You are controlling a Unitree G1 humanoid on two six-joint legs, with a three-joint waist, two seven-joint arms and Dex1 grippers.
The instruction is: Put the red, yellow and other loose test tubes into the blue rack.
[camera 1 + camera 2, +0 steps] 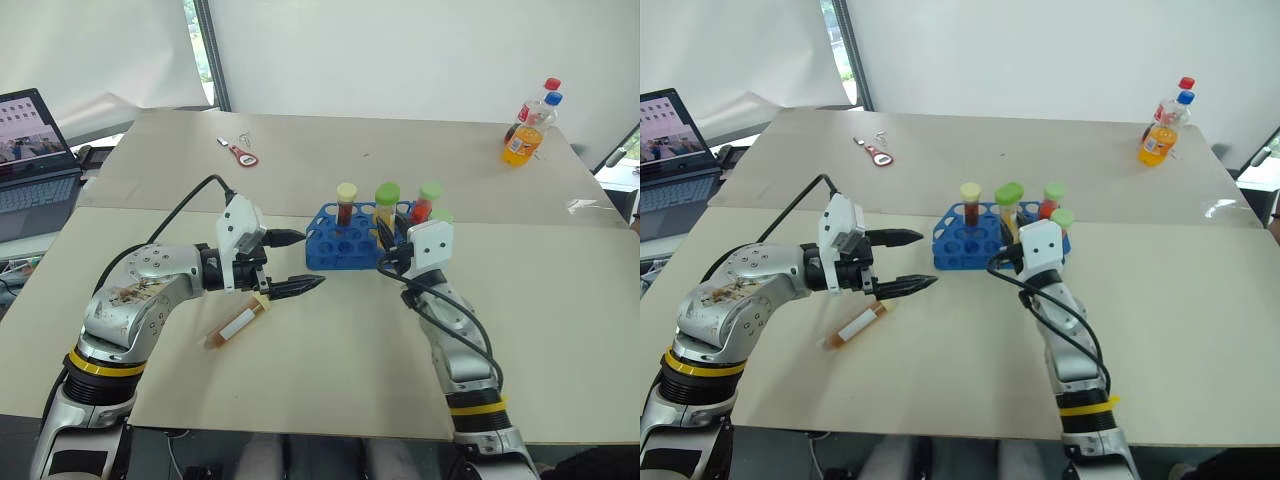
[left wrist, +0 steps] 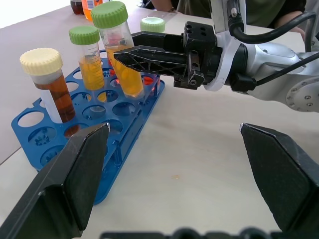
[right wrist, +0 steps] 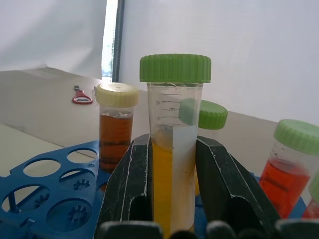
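We take the blue rack (image 1: 345, 243) on the pale table (image 1: 560, 300) as our landmark. To its left the left gripper (image 1: 298, 263) hovers with fingers spread wide, grasping nothing. At the rack's right end the right gripper (image 3: 172, 191) is clamped on a green-capped tube of yellow liquid (image 3: 173, 149), upright over the rack's holes. Standing in the rack we see a cream-capped amber tube (image 1: 346, 203) and a green-capped red tube (image 1: 426, 201). Left and nearer us from the rack, one loose amber tube (image 1: 238, 322) lies flat on the table under the left gripper. Far right beyond the rack stands an orange drink bottle (image 1: 527, 133); far left beyond it lies a pair of red-handled scissors.
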